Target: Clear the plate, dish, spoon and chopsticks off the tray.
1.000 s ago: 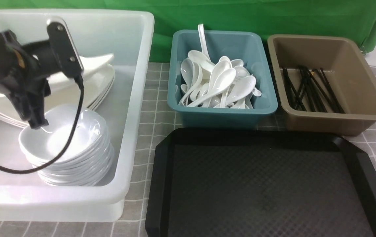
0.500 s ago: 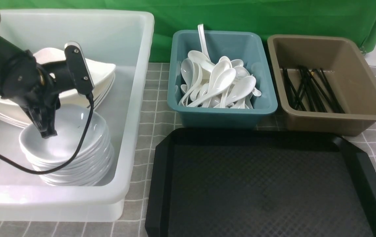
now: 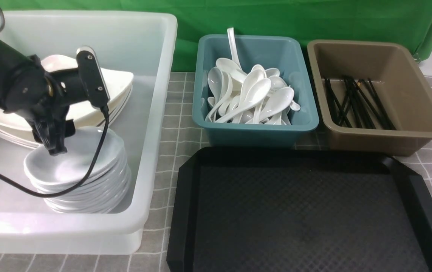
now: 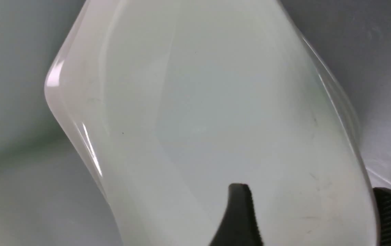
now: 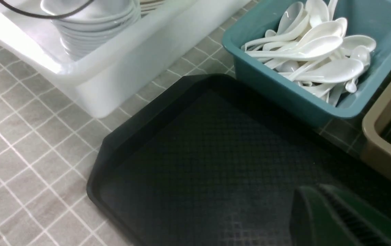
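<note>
Showed the left gripper (image 3: pixel 55 145) inside the white tub (image 3: pixel 155 113), low over the left rear rim of the dish (image 3: pixel 76 160); caught its two fingers (image 4: pixel 238 215) spread apart and pinching nothing; placed the dish directly beneath that gripper, flat on top of a stack of like dishes (image 3: pixel 87 196), with one edge of the plate behind it lying between the parted fingers; could not tell contact between dish and either finger; located the stack toward the front of the tub, with the plate (image 3: pixel 119 85) topping a pile of plates just behind it, partly hidden by the arm; found the right gripper (image 5: pixel 313 205) near the right side of the tray (image 3: pixel 185 211), well apart from the dish, fingers pressed together with nothing between them; showed the tray on the grey checked cloth (image 3: pixel 178 113), just in front of the teal bin (image 3: pixel 257 132) and the brown bin (image 3: pixel 382 139); recorded the spoons (image 3: pixel 253 94) heaped in the teal bin and the chopsticks (image 3: pixel 355 102) lying in the brown bin, both far from either gripper.
</note>
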